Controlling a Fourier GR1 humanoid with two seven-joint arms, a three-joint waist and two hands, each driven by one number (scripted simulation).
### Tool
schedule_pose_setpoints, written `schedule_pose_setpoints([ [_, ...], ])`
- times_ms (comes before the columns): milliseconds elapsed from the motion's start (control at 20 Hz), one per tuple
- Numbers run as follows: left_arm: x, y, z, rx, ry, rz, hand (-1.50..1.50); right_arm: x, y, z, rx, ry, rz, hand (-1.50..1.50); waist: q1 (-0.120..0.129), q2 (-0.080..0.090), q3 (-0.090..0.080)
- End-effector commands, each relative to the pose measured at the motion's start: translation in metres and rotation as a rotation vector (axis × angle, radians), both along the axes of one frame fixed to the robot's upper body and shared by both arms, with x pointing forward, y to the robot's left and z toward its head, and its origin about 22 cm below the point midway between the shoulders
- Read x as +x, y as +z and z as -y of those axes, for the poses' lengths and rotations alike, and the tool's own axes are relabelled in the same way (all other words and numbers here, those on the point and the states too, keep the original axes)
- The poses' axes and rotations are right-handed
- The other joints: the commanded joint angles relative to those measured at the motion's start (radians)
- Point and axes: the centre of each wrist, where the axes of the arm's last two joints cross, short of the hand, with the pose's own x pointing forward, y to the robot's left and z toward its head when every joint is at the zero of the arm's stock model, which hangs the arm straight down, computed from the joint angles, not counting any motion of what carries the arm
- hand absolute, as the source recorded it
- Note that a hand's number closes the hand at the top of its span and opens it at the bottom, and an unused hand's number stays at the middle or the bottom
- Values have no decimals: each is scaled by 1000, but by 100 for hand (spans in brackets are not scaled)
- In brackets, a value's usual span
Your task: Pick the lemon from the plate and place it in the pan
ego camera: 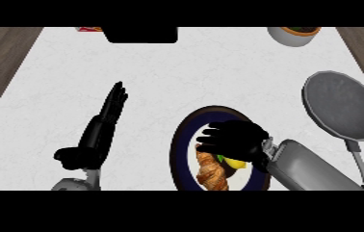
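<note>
Shows right hand (235,137) above plate (179,144) at near edge of counter (213,67), fingers spread leftward over croissant, lemon (235,163) mostly hidden beneath palm. Sets lemon touching croissant (212,174) on same plate. Leaves left hand (107,115) open, fingers straight, resting toward left edge. Places pan (334,103) at right edge, apart from plate. Likely risks:
1. Round lemon slipping from fingers on lifting.
2. Croissant dragged along by contact.
3. Pan rim clipped by low carry.

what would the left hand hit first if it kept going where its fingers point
Probably the black object at the far edge of the counter: the left hand points away and slightly right, with nothing between. Its height is unclear.
</note>
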Motion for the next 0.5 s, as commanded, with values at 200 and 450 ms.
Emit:
schedule_pose_setpoints([
  [200, 5, 4, -6, -10, -3, -3, 0, 6, -21, 9, 26, -24, -41, -150, -1, 0, 0],
  [450, -2, -4, -8, 1, 9, -2, 0, 24, -23, -8, -13, -33, -5, -150, 1, 0, 0],
])
